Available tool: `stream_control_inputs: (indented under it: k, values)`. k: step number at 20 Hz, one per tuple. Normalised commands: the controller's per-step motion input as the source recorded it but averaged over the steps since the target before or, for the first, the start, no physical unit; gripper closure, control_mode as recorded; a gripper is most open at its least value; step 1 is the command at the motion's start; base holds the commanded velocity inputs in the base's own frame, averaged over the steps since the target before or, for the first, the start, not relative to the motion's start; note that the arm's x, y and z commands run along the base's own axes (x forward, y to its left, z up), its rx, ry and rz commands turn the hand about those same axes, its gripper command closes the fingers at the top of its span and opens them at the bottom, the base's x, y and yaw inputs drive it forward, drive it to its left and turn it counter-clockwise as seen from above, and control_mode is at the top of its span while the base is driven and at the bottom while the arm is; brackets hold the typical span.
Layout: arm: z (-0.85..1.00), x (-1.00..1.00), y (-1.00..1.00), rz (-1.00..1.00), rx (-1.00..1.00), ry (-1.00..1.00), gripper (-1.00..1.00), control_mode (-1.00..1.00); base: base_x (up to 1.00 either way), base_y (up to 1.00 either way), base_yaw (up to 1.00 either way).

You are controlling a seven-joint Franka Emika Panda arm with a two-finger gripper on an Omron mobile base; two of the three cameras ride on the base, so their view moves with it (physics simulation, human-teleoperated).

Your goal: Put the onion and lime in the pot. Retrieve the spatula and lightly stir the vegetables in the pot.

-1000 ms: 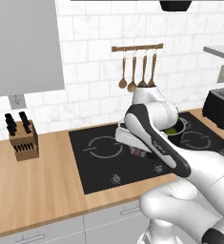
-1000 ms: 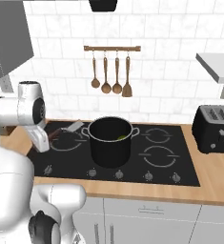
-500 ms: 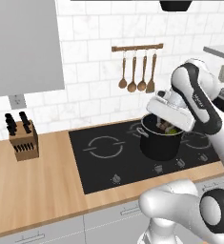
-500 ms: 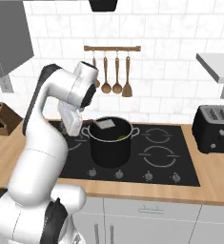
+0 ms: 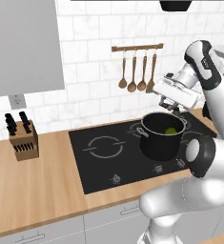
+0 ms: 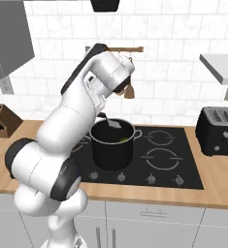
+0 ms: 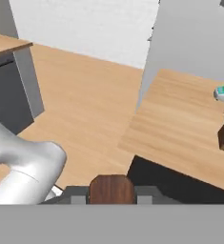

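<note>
Swinging across from the left side of the hob, the arm now hangs over the pot (image 5: 163,135), which sits in the middle of the cooktop (image 5: 104,157) at centre-right of the left base frame. A green piece, likely the lime (image 5: 171,130), lies inside; the onion I cannot make out. The tool (image 5: 175,107) is closed on a brown wooden handle, seemingly the spatula (image 6: 112,123), whose pale blade dips at the pot's mouth in the right base frame. Risks: stirring too hard could push the tall pot off its burner or tip it; a blade catching the rim could twist the handle in the grip; the forearm could knock the utensils (image 5: 137,75) hanging on the wall.
</note>
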Motion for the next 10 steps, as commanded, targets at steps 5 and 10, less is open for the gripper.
stream_control_inputs:
  k: [5, 10]
  values:
    - [-0.06, 0.33, -0.11, 0.00, 0.53, 0.20, 1.00, -1.00, 0.00, 0.00, 0.00]
    - [0.00, 0.66, -0.03, -0.04, 0.24, 0.02, 1.00, -1.00, 0.00, 0.00, 0.00]
